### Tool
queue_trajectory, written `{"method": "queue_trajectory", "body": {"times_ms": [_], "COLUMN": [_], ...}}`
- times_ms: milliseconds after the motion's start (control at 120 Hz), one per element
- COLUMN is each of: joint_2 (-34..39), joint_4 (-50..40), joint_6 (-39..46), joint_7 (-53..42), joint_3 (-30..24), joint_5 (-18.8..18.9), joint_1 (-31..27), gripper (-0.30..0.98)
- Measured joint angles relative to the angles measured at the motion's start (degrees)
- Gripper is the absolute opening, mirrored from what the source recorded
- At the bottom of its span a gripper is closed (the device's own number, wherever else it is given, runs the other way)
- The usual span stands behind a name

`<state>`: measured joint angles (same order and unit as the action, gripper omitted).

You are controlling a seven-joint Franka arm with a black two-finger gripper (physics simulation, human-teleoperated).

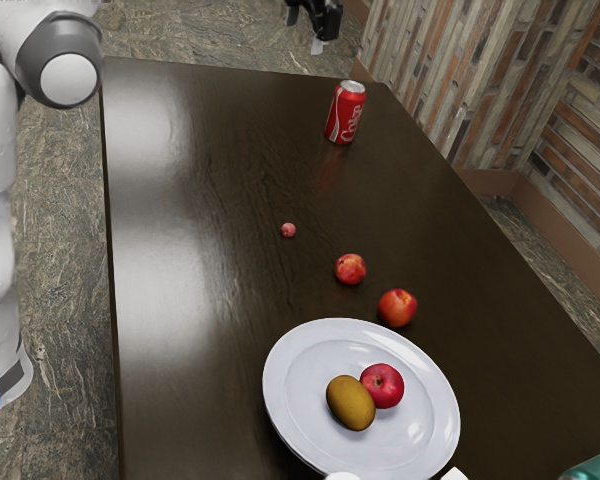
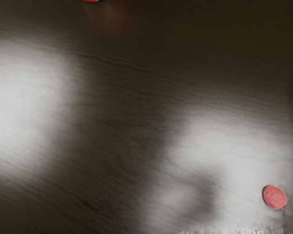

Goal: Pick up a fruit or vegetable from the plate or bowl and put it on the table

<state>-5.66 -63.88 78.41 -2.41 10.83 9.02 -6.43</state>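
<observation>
Exterior view: my hand [image 1: 326, 21] is at the upper edge, partly cut off, on the Coke can's [image 1: 345, 112] side of the scene and well apart from the plate [image 1: 279, 410]. Whether it is wide or narrow, I can't tell. Candidates for the pick: a red apple [image 1: 387, 383] and a brownish-gold oval fruit [image 1: 351, 403], side by side on the white plate, which sits on the dark wood table [image 1: 210, 330].

Also on the table, two red-orange fruits: one [image 1: 398, 307] just beside the plate's rim, the other [image 1: 350, 268] a little nearer the can. A small pink ball [image 1: 288, 230] lies between that second fruit and the exterior view's left side of the table. The can stands upright.

Wrist view: bare wood grain with pale glare, the pink ball near one corner, a sliver of red at the edge.
</observation>
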Motion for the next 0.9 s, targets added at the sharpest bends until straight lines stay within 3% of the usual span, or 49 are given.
{"method": "queue_trajectory", "body": {"times_ms": [125, 317, 525, 642, 783, 900], "joint_2": [-0.76, -1.12, -5.99, -10.01, -8.87, -8.74], "joint_4": [-0.17, -0.05, -0.12, -0.44, -3.43, -3.65], "joint_6": [-1.09, -1.86, -2.07, -0.74, 3.07, 4.26], "joint_7": [1.81, 3.88, 5.60, 6.27, 6.89, 7.35], "joint_3": [-1.55, -1.71, -2.19, -4.62, -7.11, -12.89], "joint_5": [0.17, 0.02, -1.79, -3.81, -4.81, -4.96], "joint_1": [10.03, 10.08, 16.58, 16.76, 16.94, 11.85], "gripper": [0.67, 0.67, 0.67, 0.67, 0.67, 0.67]}}
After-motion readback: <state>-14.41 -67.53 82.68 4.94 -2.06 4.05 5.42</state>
